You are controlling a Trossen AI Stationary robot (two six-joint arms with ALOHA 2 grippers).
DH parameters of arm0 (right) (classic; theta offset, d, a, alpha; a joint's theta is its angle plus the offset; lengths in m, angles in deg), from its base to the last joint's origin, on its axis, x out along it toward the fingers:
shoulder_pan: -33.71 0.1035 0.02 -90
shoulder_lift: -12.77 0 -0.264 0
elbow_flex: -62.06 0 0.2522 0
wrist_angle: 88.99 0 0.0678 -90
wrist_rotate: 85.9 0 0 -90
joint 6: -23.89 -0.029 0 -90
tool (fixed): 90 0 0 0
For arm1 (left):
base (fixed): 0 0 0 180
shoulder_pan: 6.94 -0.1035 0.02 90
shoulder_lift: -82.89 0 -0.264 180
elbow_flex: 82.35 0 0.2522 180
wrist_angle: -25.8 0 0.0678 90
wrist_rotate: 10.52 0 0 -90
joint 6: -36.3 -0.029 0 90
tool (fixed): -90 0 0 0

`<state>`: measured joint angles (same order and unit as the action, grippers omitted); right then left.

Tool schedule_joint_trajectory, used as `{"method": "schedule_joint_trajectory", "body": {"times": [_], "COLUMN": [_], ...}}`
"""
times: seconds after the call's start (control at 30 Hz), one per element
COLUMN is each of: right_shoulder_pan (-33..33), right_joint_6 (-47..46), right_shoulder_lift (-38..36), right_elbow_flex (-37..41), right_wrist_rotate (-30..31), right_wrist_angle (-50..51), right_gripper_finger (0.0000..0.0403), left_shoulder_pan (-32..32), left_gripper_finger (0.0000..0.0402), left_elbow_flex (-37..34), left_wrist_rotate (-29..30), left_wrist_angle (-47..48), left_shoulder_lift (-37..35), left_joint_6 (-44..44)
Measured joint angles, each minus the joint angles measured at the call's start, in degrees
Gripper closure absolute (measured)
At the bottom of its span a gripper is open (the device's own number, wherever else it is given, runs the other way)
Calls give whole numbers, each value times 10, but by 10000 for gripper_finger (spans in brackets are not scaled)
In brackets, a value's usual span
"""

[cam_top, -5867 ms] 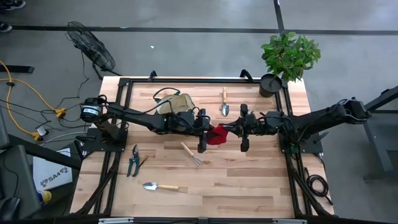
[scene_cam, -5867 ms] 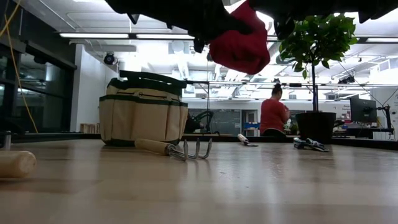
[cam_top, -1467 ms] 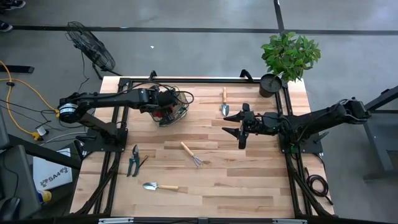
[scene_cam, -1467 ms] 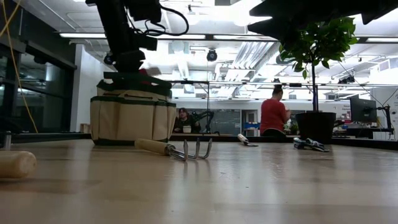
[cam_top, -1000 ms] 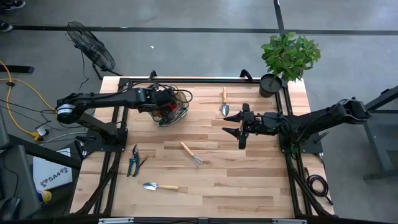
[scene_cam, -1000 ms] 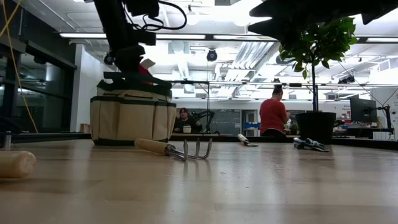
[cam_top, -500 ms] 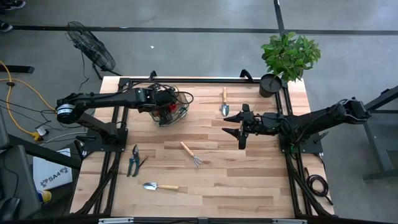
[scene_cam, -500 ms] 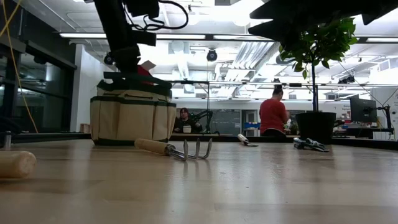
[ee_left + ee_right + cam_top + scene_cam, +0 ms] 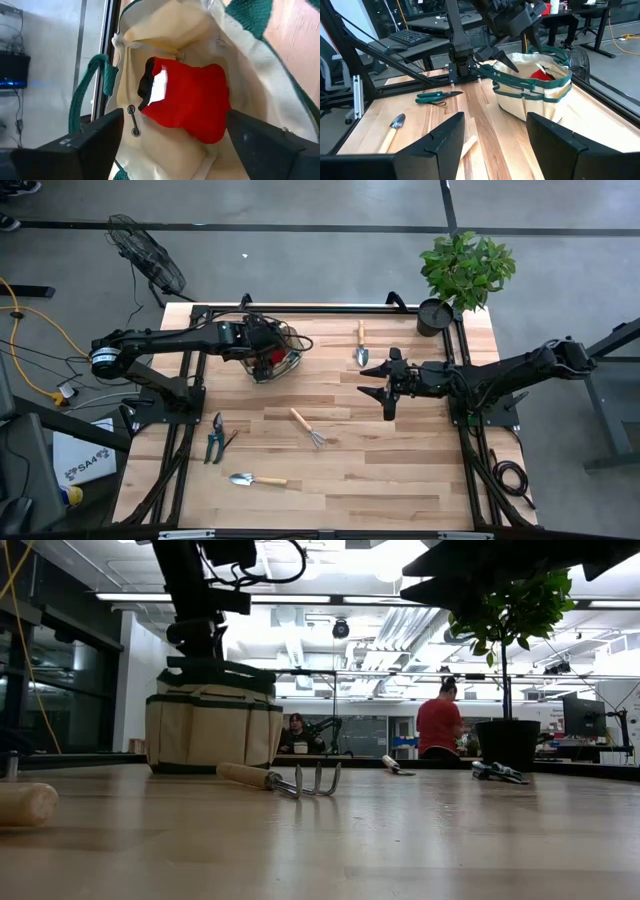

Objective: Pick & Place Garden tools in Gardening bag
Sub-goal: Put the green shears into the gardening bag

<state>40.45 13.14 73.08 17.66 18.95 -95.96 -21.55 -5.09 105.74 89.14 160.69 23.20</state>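
From the high view, I see my left gripper (image 9: 268, 350) over the gardening bag (image 9: 283, 356) at the back left of the table (image 9: 400, 470). My right gripper (image 9: 385, 385) hangs over the middle of the table, holding nothing. A trowel (image 9: 361, 344) lies near the back, a hand rake (image 9: 307, 427) in the middle, pruning shears (image 9: 214, 438) on the left, and another trowel (image 9: 256, 479) near the front. In the low view, the bag (image 9: 212, 718) stands upright with my left arm coming down into its top, and the rake (image 9: 280, 779) lies in front of it. In my left wrist view, my fingers (image 9: 80, 145) are spread wide apart, and the red cloth item (image 9: 187, 102) lies inside the bag (image 9: 165, 30), not touching them. In my right wrist view, those fingers (image 9: 442, 142) are apart too (with only air between them), and I see the bag (image 9: 532, 87) with red inside.
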Motion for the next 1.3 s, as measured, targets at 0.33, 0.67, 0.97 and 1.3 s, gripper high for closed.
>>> {"method": "schedule_joint_trajectory", "body": {"times": [0.33, 0.67, 0.97, 1.3], "right_shoulder_pan": [0, 0, 0, 0], "right_joint_6": [0, -9, -12, -15], "right_shoulder_lift": [0, 0, 0, 0], "right_elbow_flex": [0, 0, 0, 0], "right_wrist_rotate": [0, 0, 0, 0], "right_wrist_angle": [5, 7, 8, 8], "right_gripper_finger": [197, 197, 197, 197], "left_shoulder_pan": [0, 20, 126, 275], "left_gripper_finger": [71, 115, 132, 132], "left_elbow_flex": [22, 53, 53, 22], "left_wrist_rotate": [-20, -133, -133, -101], "left_wrist_angle": [69, 196, 291, 302], "left_shoulder_lift": [-20, -107, -140, -138], "left_joint_6": [115, 219, 449, 628]}}
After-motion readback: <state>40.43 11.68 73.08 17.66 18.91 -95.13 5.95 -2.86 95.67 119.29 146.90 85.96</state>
